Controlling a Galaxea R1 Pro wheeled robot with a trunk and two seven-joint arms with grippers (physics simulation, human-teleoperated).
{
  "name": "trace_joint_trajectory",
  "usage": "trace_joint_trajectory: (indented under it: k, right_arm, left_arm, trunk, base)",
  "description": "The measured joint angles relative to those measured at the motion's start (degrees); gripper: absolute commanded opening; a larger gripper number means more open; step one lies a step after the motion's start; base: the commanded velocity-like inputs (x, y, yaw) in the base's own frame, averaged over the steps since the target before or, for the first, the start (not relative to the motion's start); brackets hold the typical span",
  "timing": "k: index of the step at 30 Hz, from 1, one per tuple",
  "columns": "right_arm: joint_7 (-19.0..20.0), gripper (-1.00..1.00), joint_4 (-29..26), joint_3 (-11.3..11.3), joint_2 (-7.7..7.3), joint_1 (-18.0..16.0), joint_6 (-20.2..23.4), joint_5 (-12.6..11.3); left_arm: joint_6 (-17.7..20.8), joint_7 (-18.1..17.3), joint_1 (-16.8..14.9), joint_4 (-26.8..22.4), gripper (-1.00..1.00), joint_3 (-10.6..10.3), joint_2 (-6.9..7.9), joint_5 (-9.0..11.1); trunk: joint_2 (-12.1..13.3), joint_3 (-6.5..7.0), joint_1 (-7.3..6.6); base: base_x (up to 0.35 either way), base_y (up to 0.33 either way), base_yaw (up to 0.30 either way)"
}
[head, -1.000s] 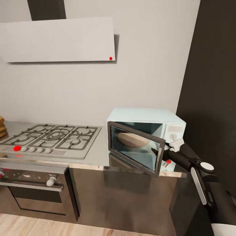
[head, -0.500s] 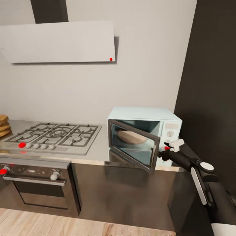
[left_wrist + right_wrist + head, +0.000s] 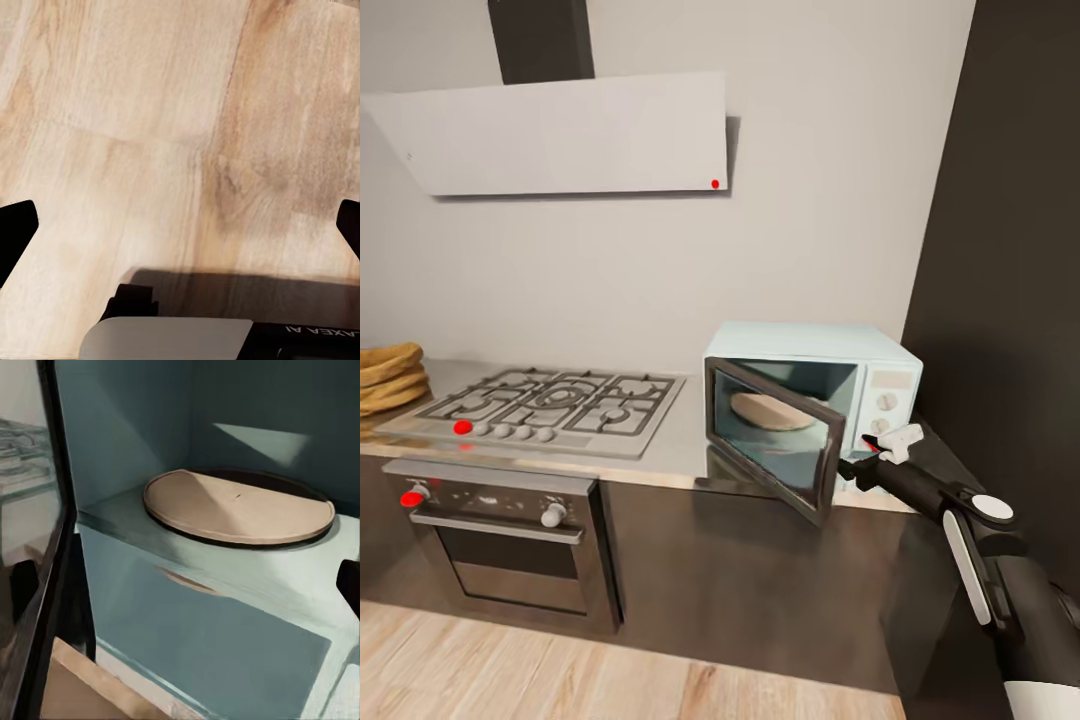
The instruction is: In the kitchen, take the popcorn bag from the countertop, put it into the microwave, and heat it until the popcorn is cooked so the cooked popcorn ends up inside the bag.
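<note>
The pale mint microwave [image 3: 880,372] stands on the grey countertop [image 3: 680,445] right of the hob. Its dark glass door [image 3: 770,440] hangs partly open, and a tan turntable [image 3: 236,506] lies in the bare cavity. My right gripper [image 3: 854,466] is open at the door's free edge; in the right wrist view [image 3: 184,585] it looks into the cavity, the door frame by one finger. At the far left edge lies a tan-brown ridged heap [image 3: 388,372], cut off, perhaps the popcorn bag. My left gripper [image 3: 180,232] is open over wooden floor.
A steel gas hob [image 3: 555,400] sits above a steel oven [image 3: 510,540] with red-lit knobs. A flat white hood [image 3: 560,135] hangs above. A tall black cabinet [image 3: 1010,250] rises right of the microwave. Glossy black cabinet fronts [image 3: 760,580] run under the worktop down to the wooden floor [image 3: 510,670].
The whole view has pulled back and shifted, so the camera moved. The microwave door stands a little wider, and my right gripper's tip has gone from in front of its glass to beside its edge.
</note>
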Motion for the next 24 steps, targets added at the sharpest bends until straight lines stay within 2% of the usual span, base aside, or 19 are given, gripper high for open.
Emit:
trace_joint_trajectory:
  k: [4, 13, 21, 24]
  right_arm:
    - [0.09, 1.0, -0.17, 0.44, 0.02, 0.01, -0.21, 0.03]
    - [0.06, 1.0, -0.34, 0.36, 0.04, 0.07, -0.23, -0.01]
    - [-0.07, 1.0, -0.36, 0.3, 0.26, 0.0, -0.01, -0.02]
    - [-2.7, 1.0, -0.66, 0.67, 0.5, -0.01, 0.06, -0.11]
  left_arm:
    - [-0.02, 0.02, -0.02, 0.04, 1.0, 0.02, 0.0, -0.02]
    - [-0.02, 0.0, -0.04, 0.06, 1.0, -0.03, -0.01, -0.02]
    - [-0.02, -0.01, -0.03, 0.06, 1.0, -0.03, -0.01, -0.02]
    - [-0.03, 0.0, -0.04, 0.07, 1.0, -0.03, -0.01, -0.02]
  trunk:
    - [0.01, 0.01, 0.0]
    - [0.02, 0.02, 0.02]
    - [0.01, 0.02, 0.01]
    - [0.01, 0.02, 0.01]
  base:
    - [0.0, 0.0, 0.265]
    - [-0.162, 0.097, 0.036]
    - [-0.012, 0.006, 0.179]
    - [0.0, 0.0, 0.011]
